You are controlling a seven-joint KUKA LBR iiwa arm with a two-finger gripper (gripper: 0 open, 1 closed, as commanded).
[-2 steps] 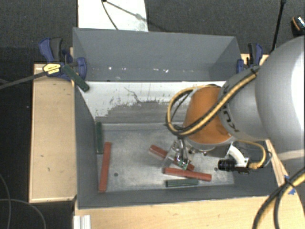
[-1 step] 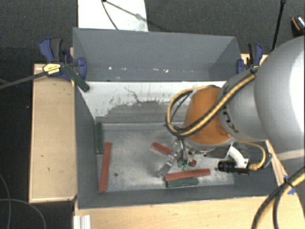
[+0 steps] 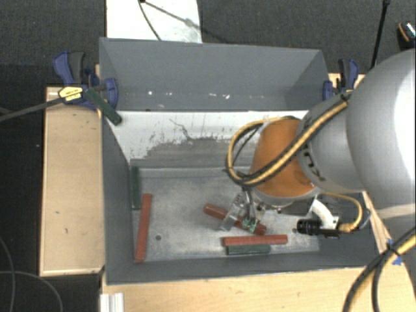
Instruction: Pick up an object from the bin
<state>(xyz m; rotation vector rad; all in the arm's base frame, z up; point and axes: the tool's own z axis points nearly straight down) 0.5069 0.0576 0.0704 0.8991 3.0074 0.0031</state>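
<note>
Against the front wall of the bin [image 3: 195, 273], a dark green bar [image 3: 247, 250] lay alongside a red bar [image 3: 255, 240]. Behind them, the gripper [image 3: 234, 218] sat low, just beside a short red block [image 3: 213, 210] at the bin's middle. Whether the gripper was spread or closed could not be determined.

We note open floor mid-left in the grey metal bin [image 3: 185, 229]. A long red-brown bar [image 3: 142, 227] flanks its left wall; a flat red strip [image 3: 255, 240] blocks the front.

A fat pale grey arm [image 3: 383, 122] ends in a rounded orange cover [image 3: 281, 171]; black and yellow cables [image 3: 298, 142] loop across it, a white-and-black plug [image 3: 318, 221] alongside, and a small silvery gripper [image 3: 237, 216] beneath
</note>
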